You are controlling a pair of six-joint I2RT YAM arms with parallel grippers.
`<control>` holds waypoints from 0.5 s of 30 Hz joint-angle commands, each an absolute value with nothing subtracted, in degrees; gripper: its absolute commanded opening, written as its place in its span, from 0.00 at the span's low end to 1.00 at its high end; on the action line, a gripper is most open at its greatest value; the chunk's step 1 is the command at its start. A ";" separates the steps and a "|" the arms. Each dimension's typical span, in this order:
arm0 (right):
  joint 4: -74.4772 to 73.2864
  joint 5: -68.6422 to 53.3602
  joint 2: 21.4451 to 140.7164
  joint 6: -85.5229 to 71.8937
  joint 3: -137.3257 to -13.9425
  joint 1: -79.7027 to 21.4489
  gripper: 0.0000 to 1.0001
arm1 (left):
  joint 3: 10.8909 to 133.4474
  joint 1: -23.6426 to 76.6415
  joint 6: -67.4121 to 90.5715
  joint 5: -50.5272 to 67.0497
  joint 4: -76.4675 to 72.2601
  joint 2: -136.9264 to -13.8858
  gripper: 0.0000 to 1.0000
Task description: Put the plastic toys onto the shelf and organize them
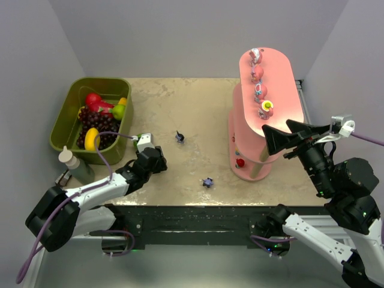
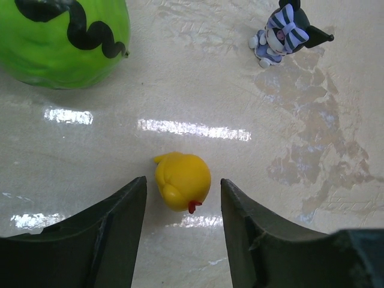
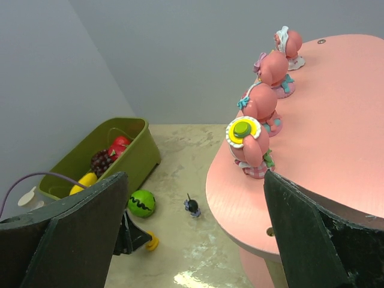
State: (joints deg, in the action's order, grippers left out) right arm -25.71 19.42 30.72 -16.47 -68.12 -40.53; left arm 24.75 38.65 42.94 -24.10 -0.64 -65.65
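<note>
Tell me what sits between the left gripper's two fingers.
A yellow toy lies on the table between the left gripper's fingers, touching neither; the left wrist view shows it.

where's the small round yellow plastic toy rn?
Left wrist view: the small round yellow plastic toy lies on the beige table between the left gripper's open fingers; green black-striped ball upper left, dark striped-bow figurine upper right.

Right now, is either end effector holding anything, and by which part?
Nothing is held. The left end effector straddles the yellow toy on the table without touching it; the right end effector is open and empty by the shelf.
</note>
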 commanded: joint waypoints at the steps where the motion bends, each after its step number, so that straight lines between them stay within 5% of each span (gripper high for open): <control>1: -24.08 19.25 30.76 -15.56 -68.47 -40.60 0.99 | 25.66 38.67 44.21 -25.66 -4.75 -66.53 0.54; 15: -24.43 19.34 30.06 -15.38 -68.47 -40.52 0.99 | 25.93 38.67 44.21 -25.31 -5.62 -66.88 0.27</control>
